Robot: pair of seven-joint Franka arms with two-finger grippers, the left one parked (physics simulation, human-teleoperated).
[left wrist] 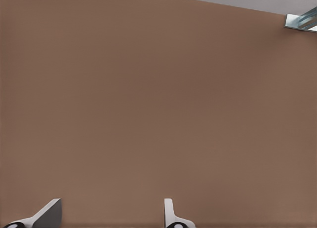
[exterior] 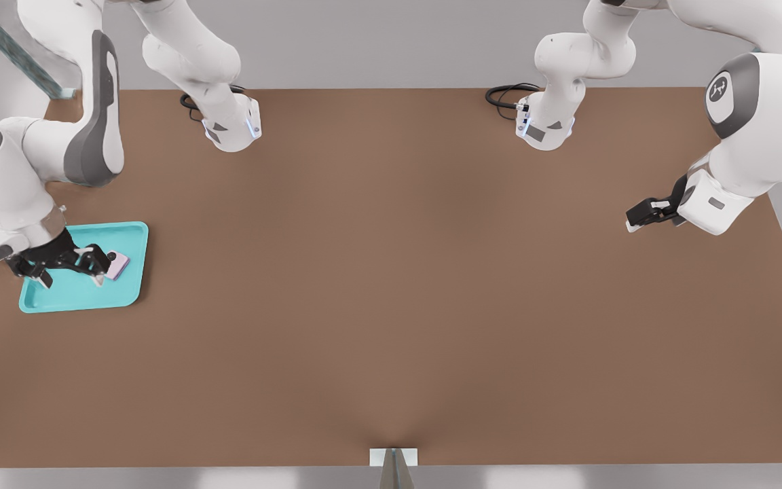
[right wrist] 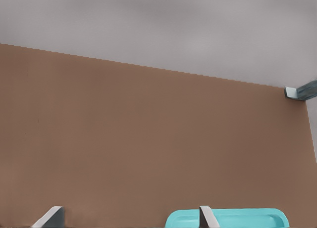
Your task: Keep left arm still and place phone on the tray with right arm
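r gripper (exterior: pixel 72 263) is hovering low over the tray (exterior: pixel 129 234) w/ fingers spread, phone (exterior: pixel 118 264) lying flat on tray floor just past the fingertips toward front view's right.

Simulated robot lab, bare brown tabletop (exterior: pixel 391 285), grey walls

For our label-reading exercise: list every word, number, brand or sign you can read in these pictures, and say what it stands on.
No readable words or numbers anywhere.
A small white emblem on a grey round joint cover: no legible letters.
The small pale pink-lilac phone, beside the black two-finger claw over the shallow turquoise plastic tray: two lenses, no text.
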